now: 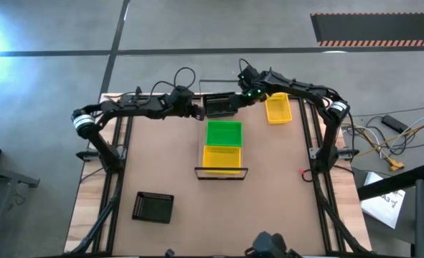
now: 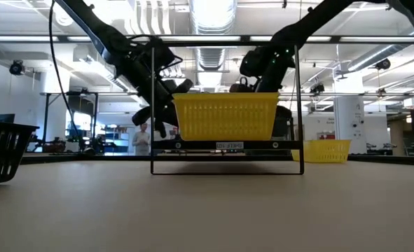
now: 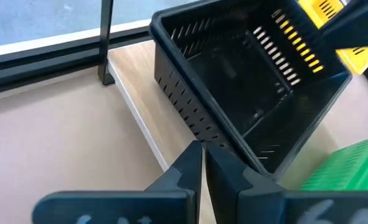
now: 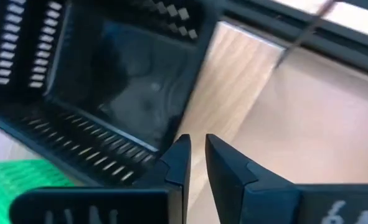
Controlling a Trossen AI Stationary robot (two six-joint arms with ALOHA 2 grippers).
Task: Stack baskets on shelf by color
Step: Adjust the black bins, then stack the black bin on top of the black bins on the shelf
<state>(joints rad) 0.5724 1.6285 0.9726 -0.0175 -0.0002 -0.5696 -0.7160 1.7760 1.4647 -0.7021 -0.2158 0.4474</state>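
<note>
A: What is the biggest thing here?

B: The brown tabletop [image 1: 269, 208]. On it stands one shelf [image 1: 222, 172], a narrow light-wood plank with a thin black wire frame at its ends, running down the middle of the table.

A: And the arms?

B: Two dark arms, both reaching in to the far end of the shelf. The left gripper [image 1: 199, 111] comes from the left, the right gripper [image 1: 242, 97] from the right, and they meet on either side of a black basket.

A: How many baskets can you count?

B: Five visible. Two black, two yellow, one green. On the shelf, from far to near: a black basket [image 1: 219, 105], a green basket [image 1: 224, 133], a yellow basket [image 1: 221, 158]. Whether any of these is a stack of several I cannot tell. Off the shelf: a second yellow basket [image 1: 278, 107] on the table at the far right, and a second black basket [image 1: 153, 207] near the front left.

A: The grippers' fingers?

B: In the left wrist view the left gripper's [image 3: 203, 163] fingers are pressed together, nothing between them, tips just at the black basket's [image 3: 252, 87] perforated wall. In the right wrist view the right gripper's [image 4: 198, 149] fingers stand a narrow slit apart, holding nothing, right beside the basket's [image 4: 109, 81] rim.
</note>
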